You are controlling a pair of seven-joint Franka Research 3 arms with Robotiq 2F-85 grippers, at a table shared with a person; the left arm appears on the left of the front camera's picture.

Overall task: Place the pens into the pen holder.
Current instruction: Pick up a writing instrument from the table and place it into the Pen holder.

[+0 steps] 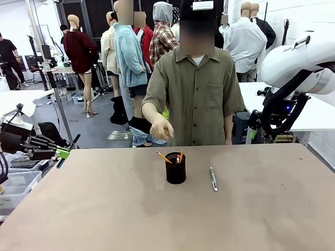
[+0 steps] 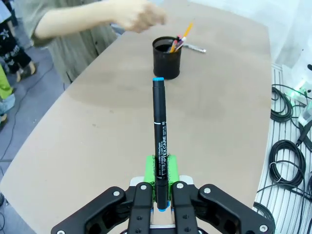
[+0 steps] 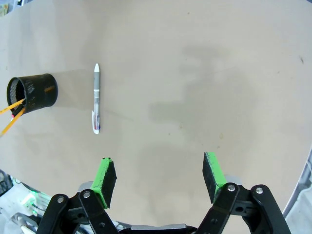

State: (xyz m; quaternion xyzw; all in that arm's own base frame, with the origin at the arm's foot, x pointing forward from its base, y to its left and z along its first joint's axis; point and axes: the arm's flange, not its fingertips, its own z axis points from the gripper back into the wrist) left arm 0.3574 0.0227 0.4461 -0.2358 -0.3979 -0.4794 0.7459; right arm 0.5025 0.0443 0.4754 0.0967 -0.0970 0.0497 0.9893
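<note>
The black mesh pen holder [image 1: 176,167] stands mid-table with orange pencils [image 1: 180,156] sticking out of it. To its right a silver-grey pen [image 1: 213,178] lies flat on the table. My left gripper [image 1: 62,153] hangs off the table's left edge, shut on a black marker [image 2: 160,141] whose blue end points toward the holder [image 2: 167,57]. A person's hand [image 1: 161,128] hovers just behind and above the holder. My right gripper [image 3: 161,178] is open, high over the table, with the silver pen [image 3: 96,100] and the holder [image 3: 34,91] ahead to its left.
The person stands at the table's far edge. Black cables [image 2: 287,161] lie on the floor beyond the table's edge in the left wrist view. Plastic bins [image 1: 15,183] sit off the left side. The brown tabletop [image 1: 261,209] is bare at the front and right.
</note>
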